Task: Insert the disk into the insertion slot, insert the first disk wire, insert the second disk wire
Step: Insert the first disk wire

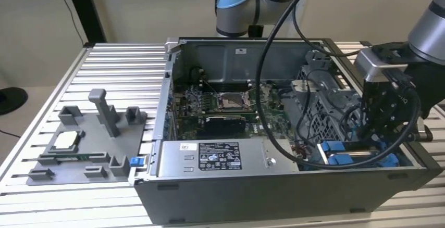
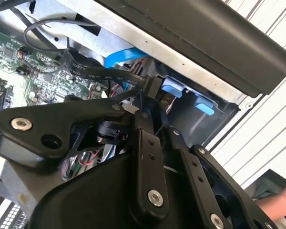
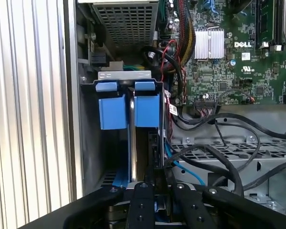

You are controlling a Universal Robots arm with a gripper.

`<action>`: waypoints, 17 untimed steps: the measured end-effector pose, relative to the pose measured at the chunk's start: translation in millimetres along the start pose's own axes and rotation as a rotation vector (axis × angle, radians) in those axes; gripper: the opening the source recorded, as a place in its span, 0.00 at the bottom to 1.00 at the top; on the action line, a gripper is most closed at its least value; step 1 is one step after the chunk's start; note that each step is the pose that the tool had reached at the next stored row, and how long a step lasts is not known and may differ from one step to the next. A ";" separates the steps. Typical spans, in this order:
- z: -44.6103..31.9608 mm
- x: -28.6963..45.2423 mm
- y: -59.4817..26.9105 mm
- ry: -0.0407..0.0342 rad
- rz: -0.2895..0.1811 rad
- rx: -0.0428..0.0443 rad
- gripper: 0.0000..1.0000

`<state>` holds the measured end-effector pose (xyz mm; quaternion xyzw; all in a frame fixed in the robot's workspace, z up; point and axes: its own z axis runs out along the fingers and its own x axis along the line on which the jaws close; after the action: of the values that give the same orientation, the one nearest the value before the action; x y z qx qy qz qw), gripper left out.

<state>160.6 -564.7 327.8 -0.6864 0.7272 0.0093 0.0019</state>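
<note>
Grey slatted metal is forming the desk (image 1: 104,72) in the exterior view, where we are seeing the open computer case (image 1: 278,197). The pincer (image 1: 374,143) is reaching down into the drive bay on the exterior view's right, just beside the blue-framed disk (image 1: 345,157). In the second wrist view, the pincer (image 2: 144,101) is pinching the black plug of a flat disk wire (image 2: 100,74), near the blue tabs. In the first wrist view, the disk (image 3: 147,110) is sitting inside the insertion slot (image 3: 89,143), and the pincer (image 3: 155,183) is gripping that plug at the disk's end.
</note>
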 end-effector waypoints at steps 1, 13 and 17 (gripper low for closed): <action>0.2 0.0 0.0 -0.0004 0.000 0.0000 0.00; -16.2 -0.3 0.2 -0.0006 0.000 -0.0001 0.00; -34.7 -0.5 0.4 -0.0004 0.000 0.0000 0.00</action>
<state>160.6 -564.7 362.5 -0.6864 0.7272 0.0094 0.0020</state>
